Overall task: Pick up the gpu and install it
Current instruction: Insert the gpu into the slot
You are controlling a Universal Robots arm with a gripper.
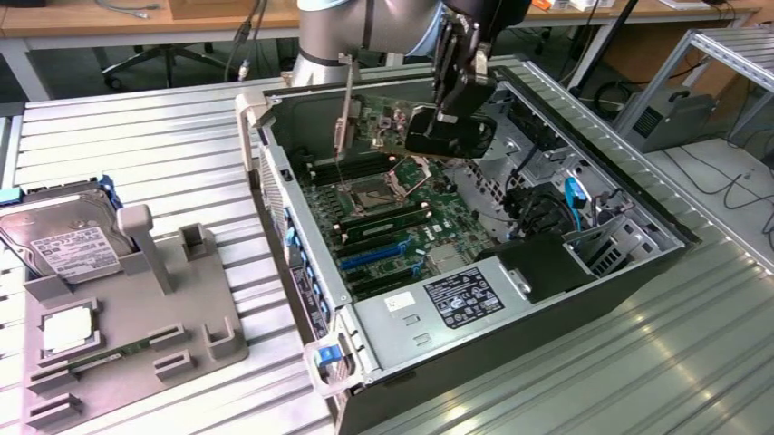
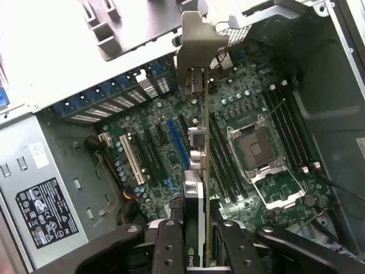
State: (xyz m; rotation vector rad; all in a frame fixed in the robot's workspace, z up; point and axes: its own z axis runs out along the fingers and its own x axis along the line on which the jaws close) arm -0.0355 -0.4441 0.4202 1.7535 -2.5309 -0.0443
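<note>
Jaws clamped on the gpu (image 2: 197,188) above the motherboard (image 2: 245,103): any tilt may miss the blue slot (image 2: 177,145) and jam.

gpu (image 2: 194,200): partial "nv" mark | power supply label (image 2: 45,211): print too small

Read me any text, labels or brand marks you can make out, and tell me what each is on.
"nv": letters on the edge of the graphics card, right where the gripper clamps it; the rest is cut off.
Power supply label: print and symbols, too small to read.
Hard drive label: too small to read.
</note>
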